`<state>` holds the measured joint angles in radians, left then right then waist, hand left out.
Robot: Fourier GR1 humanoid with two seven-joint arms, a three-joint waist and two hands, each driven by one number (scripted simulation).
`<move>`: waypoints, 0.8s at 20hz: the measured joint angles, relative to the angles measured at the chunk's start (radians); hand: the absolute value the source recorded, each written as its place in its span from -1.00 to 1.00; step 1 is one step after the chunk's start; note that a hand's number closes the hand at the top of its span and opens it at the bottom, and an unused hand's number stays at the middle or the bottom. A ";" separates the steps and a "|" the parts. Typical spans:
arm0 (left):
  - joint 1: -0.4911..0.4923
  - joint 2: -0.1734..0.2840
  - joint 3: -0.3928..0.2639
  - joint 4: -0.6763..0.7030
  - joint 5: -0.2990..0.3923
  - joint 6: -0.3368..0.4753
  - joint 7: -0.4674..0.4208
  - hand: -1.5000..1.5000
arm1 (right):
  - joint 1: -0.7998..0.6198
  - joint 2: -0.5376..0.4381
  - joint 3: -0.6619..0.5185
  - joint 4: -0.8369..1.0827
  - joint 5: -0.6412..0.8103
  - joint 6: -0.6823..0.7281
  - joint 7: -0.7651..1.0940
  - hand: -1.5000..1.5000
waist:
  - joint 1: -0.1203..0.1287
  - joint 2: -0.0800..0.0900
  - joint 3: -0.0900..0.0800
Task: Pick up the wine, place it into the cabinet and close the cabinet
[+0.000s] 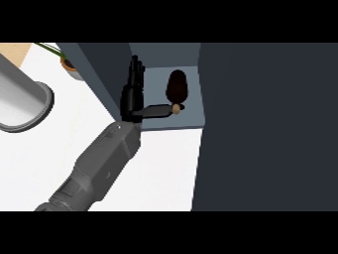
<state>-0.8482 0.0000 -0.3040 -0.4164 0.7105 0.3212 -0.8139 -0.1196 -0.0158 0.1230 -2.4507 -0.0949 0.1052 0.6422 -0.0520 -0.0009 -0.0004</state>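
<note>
Dark brown glass, the wine lies inside the cabinet, on its grey-blue floor, near the back. My left hand is in there beside it, fingers straight and together pointing inward, thumb stretched sideways so its tip meets the bottle's pale cork. I hold nothing; I judge the open hand sits so because the bottle is already set down and only steadied. The door stands swung out at the hand's right, not yet shut. I can read no label or writing on the bottle. My right hand does not show. A steel cylinder and a potted plant stand on the counter.
</note>
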 measured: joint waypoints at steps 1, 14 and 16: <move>0.024 0.000 -0.037 -0.038 0.021 0.023 0.007 -1.00 | 0.005 -0.002 -0.001 -0.006 0.000 -0.002 0.008 -1.00 | 0.002 0.000 0.000; 0.339 0.009 -0.376 -0.629 0.007 0.354 0.105 -1.00 | 0.035 -0.015 -0.024 -0.016 0.008 -0.007 -0.004 -1.00 | 0.051 -0.004 0.001; 0.398 0.024 -0.403 -0.724 -0.018 0.384 0.125 -1.00 | 0.070 -0.014 -0.021 -0.018 0.010 0.003 -0.031 -1.00 | 0.053 -0.004 0.001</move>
<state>-0.4500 0.0239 -0.7074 -1.1408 0.6921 0.7051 -0.6892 -0.0499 -0.0298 0.1017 -2.4686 -0.0847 0.1084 0.6114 0.0011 -0.0051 0.0004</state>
